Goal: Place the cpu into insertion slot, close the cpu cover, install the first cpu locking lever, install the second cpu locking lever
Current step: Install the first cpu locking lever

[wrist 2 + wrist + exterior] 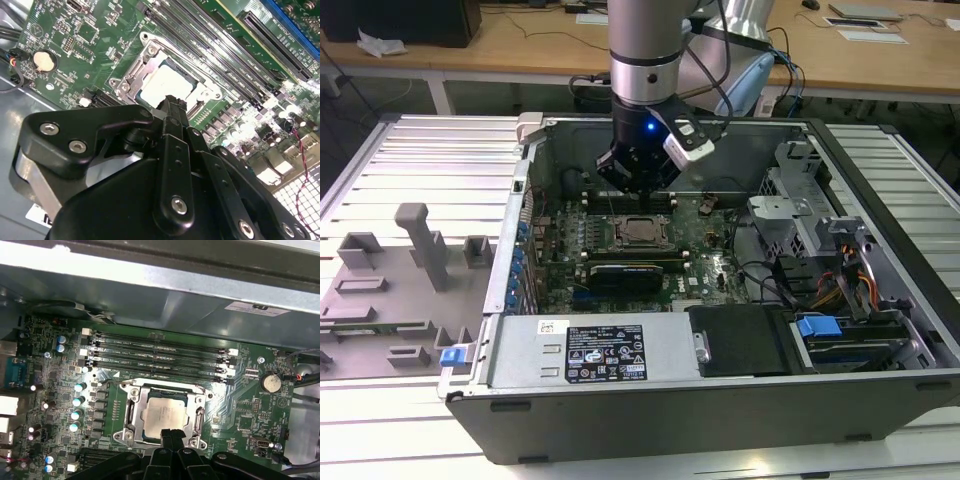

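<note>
On the exterior view's left, a grey fixture plate [380, 290] with upright blocks lies beside the open computer case [510, 270]. At the middle of that frame the arm's gripper [638, 188] hangs inside the case, low over the green motherboard [705, 235] and just above the socket in the picture. In both wrist views its fingertips [166, 436] are drawn tight together with nothing between them, poised at one edge of the cpu [162, 415]. The cpu lies flat in the insertion slot [160, 391], and the cpu cover [131, 410] is folded down around it. I cannot tell whether the locking levers are latched. Long black memory slots [160, 352] run beside the socket. On the exterior view's right stands a metal drive cage [790, 215].
</note>
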You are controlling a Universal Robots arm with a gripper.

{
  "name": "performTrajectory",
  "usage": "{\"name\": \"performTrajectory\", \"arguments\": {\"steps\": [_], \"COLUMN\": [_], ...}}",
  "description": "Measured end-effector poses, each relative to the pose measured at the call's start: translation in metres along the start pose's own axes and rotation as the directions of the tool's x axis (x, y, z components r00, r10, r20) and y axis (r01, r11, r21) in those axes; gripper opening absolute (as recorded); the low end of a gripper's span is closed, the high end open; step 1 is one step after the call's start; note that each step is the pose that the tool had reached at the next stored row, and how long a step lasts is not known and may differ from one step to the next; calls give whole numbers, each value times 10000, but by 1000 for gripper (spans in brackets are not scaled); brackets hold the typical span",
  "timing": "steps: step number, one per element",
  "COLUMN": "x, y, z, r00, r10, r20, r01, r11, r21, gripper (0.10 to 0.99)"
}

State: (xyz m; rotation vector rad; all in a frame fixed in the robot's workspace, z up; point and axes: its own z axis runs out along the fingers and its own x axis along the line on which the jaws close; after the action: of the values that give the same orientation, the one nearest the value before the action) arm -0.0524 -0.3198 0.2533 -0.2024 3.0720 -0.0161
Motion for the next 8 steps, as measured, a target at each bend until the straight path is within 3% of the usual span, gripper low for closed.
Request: {"name": "performTrajectory", "arguments": {"steps": [5,8], "x": [73,191], "y": [10,25], "z": [-5,-12], "r00": [10000,10000], "r10": [-2,-1], "r20": [3,13], "r01": [2,1], "r11": [10000,10000], "r21": [0,2], "gripper": [106,106]}}
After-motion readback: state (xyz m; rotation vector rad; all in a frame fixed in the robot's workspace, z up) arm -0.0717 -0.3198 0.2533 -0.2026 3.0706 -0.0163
